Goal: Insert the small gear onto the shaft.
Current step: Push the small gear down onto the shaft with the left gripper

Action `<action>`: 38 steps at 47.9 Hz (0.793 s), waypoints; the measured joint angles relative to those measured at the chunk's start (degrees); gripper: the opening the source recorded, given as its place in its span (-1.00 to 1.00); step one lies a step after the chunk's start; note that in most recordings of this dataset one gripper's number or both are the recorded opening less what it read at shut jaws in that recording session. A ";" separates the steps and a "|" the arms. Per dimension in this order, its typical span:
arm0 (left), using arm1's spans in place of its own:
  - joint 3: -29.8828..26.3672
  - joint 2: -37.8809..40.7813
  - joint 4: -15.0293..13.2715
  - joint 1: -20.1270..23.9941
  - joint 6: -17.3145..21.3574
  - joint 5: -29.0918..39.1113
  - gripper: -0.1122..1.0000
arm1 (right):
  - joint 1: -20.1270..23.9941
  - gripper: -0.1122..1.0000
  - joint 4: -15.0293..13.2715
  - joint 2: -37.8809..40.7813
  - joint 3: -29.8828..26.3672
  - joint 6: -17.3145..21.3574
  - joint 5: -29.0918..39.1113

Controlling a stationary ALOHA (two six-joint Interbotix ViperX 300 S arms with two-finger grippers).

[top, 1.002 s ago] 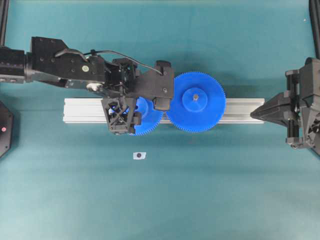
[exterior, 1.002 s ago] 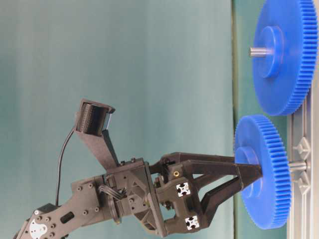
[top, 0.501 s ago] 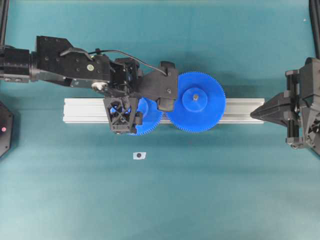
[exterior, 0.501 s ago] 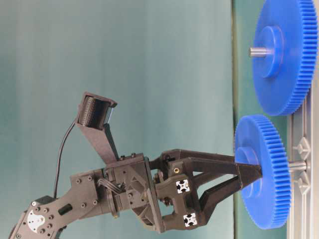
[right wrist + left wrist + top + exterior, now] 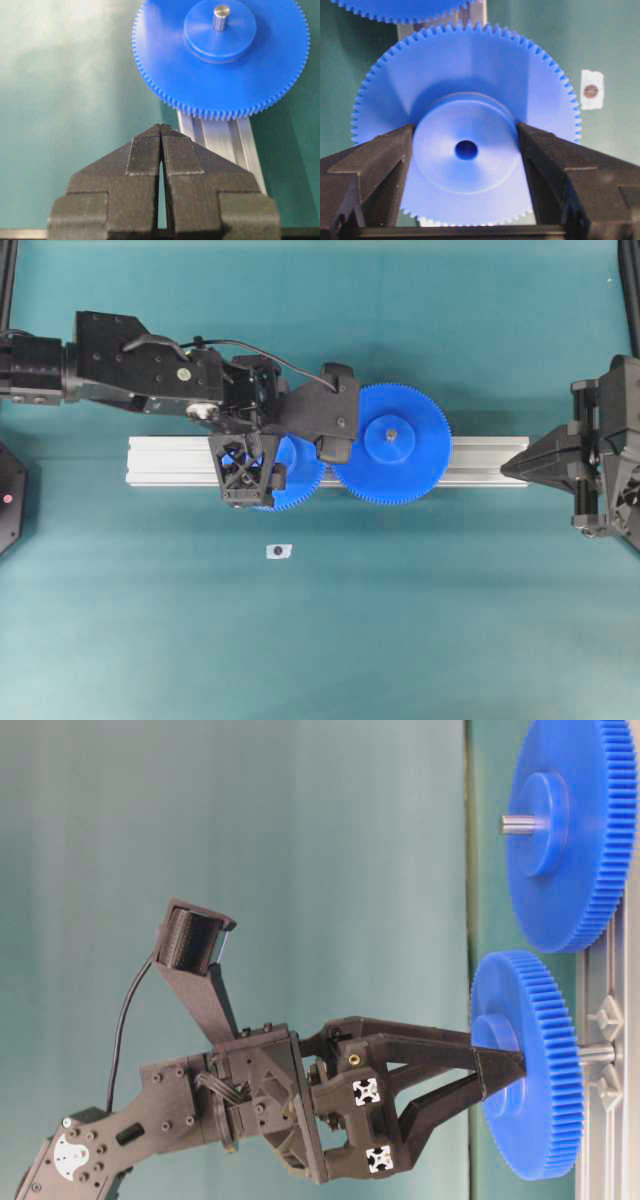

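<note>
the aluminium rail (image 5: 480, 462) is serving as the landmark, lying across the middle of the teal table (image 5: 320, 640). the left gripper (image 5: 505, 1070) is reaching over the rail's left portion and is gripping the small gear (image 5: 465, 145) by its raised hub, one finger (image 5: 367, 170) pressing on each side of the hub, so the jaws are standing fairly wide around that hub. the small gear is sitting above the rail, its teeth lying just beside those of the larger gear (image 5: 392, 444), which is already sitting on its own pin further right along the rail. the shaft (image 5: 595, 1053) is showing between the small gear's back face and the rail; whether the gear is fully seated is hard to judge from these views. a small white tab (image 5: 278, 551) is lying on the table just below the rail. the right gripper (image 5: 160, 132) is hovering off the rail's right end, its jaws pressed together and holding nothing.
</note>
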 measured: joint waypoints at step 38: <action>-3.69 0.88 0.18 0.44 0.09 2.37 0.61 | 0.00 -0.75 0.00 -0.09 0.00 0.00 0.00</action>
